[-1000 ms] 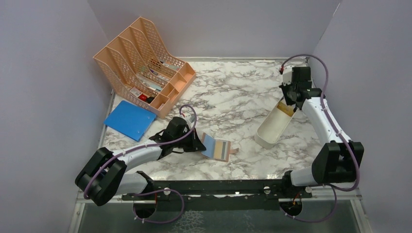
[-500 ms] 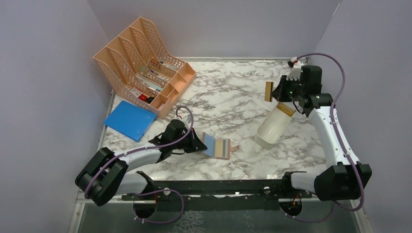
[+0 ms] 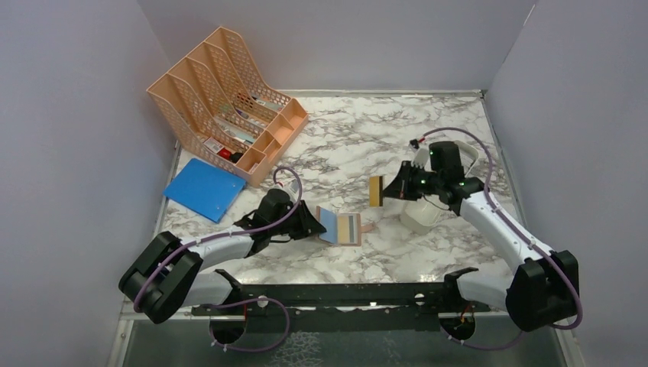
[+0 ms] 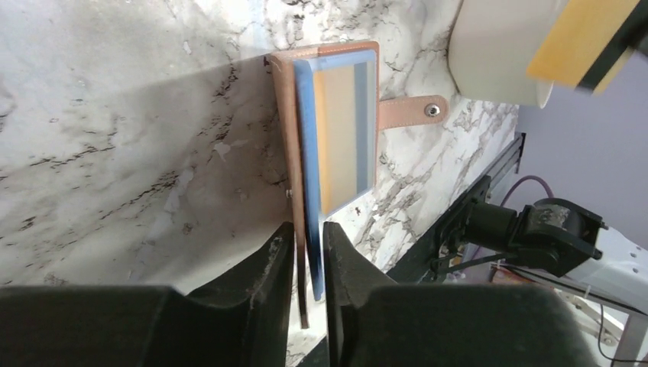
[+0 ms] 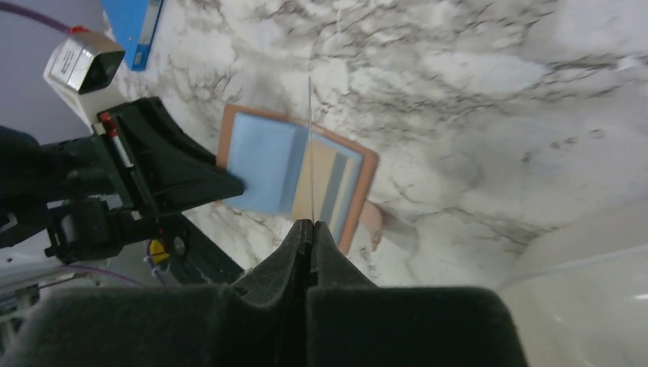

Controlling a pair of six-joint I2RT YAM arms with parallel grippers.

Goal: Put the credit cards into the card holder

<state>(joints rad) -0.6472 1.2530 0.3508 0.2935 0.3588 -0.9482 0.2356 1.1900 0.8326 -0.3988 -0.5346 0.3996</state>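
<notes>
The card holder (image 3: 340,227) lies open on the marble, pinkish-tan outside and light blue inside, its snap tab (image 4: 413,112) pointing right. A gold card with a dark stripe sits in one of its slots (image 4: 336,138). My left gripper (image 4: 309,229) holds its left leaf edge, the jaws narrowly apart with both layers between them. My right gripper (image 5: 311,223) is shut on a yellowish-gold credit card (image 3: 376,191), held upright above the table just right of the holder. That card shows edge-on as a thin line (image 5: 310,153) over the holder (image 5: 264,164).
A white oblong tray (image 3: 419,218) lies under the right arm, close to the holder's right side. The peach mesh organiser (image 3: 221,99) stands at the back left. A blue folder (image 3: 204,189) lies in front of the organiser. Grey walls close in three sides.
The right arm has lifted the gold card out of the tray at the back right and swung it left and forward, close to the holder. The left jaws have eased slightly.
</notes>
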